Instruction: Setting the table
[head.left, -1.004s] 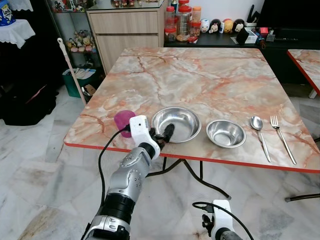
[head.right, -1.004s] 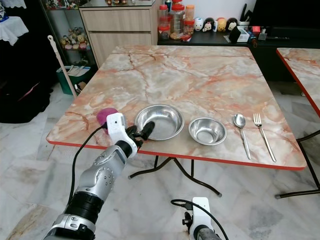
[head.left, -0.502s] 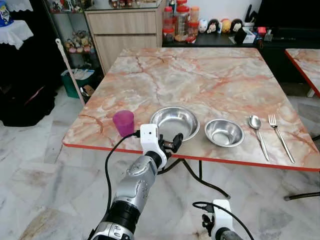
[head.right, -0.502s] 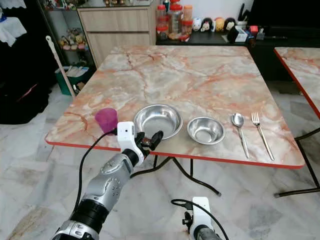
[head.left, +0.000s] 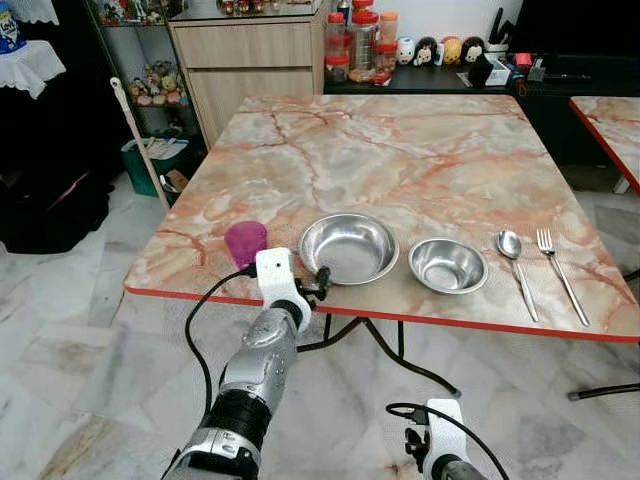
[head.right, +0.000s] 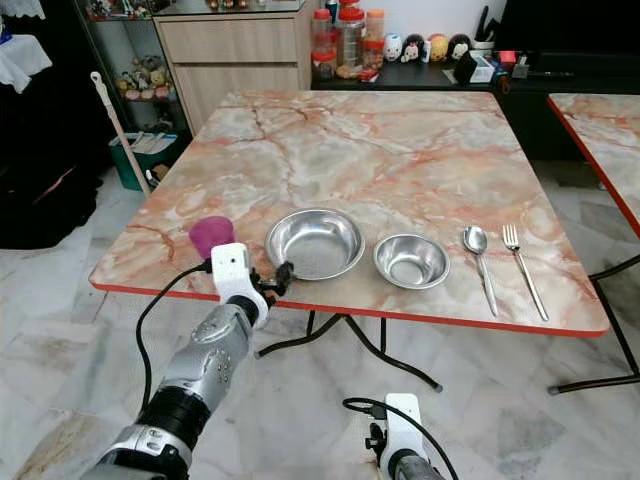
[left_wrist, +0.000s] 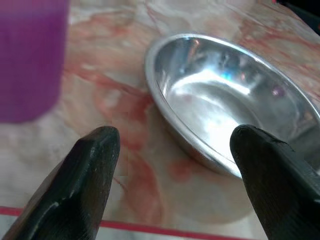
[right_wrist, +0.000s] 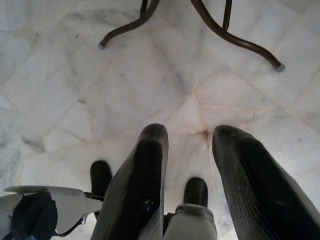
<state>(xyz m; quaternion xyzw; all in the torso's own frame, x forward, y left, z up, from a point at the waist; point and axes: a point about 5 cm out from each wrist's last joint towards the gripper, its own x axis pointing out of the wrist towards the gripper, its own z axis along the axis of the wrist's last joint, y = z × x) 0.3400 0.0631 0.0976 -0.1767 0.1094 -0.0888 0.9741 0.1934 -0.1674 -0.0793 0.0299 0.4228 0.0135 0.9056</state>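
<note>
Left claw wide at table edge, between purple cup and large steel bowl.

Upright purple cup, two steel bowls, spoon, fork in row.

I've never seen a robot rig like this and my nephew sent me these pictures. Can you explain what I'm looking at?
It is a humanoid robot setting a table. Two pictures come from cameras in its head, looking down; two from cameras on its wrists. On the marble table lie a purple cup, a large steel bowl, a small steel bowl, a spoon and a fork. The left gripper, open and holding nothing, reaches the table's near edge by the large bowl. The right gripper hangs low over the floor, open and empty.
</note>
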